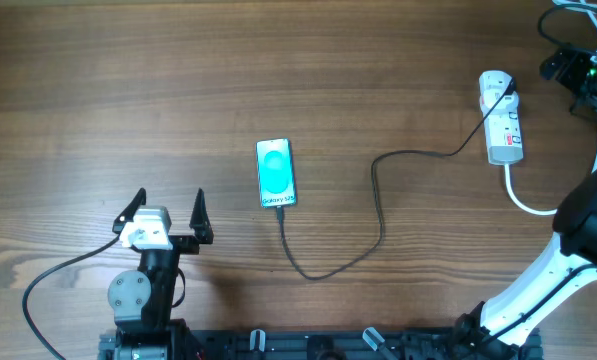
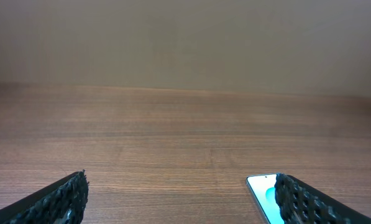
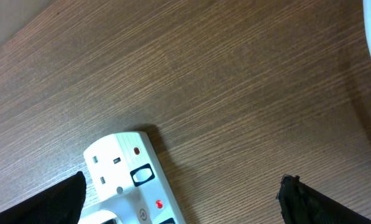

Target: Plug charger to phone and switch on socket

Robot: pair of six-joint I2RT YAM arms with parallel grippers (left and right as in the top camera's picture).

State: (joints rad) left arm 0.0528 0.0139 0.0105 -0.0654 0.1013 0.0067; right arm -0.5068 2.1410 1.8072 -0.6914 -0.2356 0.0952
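Two arms stand at the wooden counter (image 1: 128,90), and both sets of fingers are spread wide with nothing in them. The left gripper (image 1: 170,200) hangs over bare wood on the near left. The phone (image 1: 276,172) lies face up just off to its right, well apart from it, with its long axis running away from the robot.

From where I stand, the charger (image 1: 378,200) looks as if it already meets the phone's near end. The black cable loops toward the robot, then swings right and away to the far end of the socket (image 1: 502,120). I cannot tell whether the connector is fully seated.

The socket lies at the far right of the counter. Its length also runs away from the robot, and its thick white cord (image 1: 523,200) trails off the near end. The right gripper (image 3: 182,179) is plainly the nearer one, hovering beyond and to the right of the strip. In its wrist view the strip's end pokes up between the open fingers, closer to the left one, and shows a black rocker switch (image 3: 141,175) with a small red dot (image 3: 159,204) below it.

I judge the switch to be the next target. To press it, the right arm needs to move left and down along the strip.
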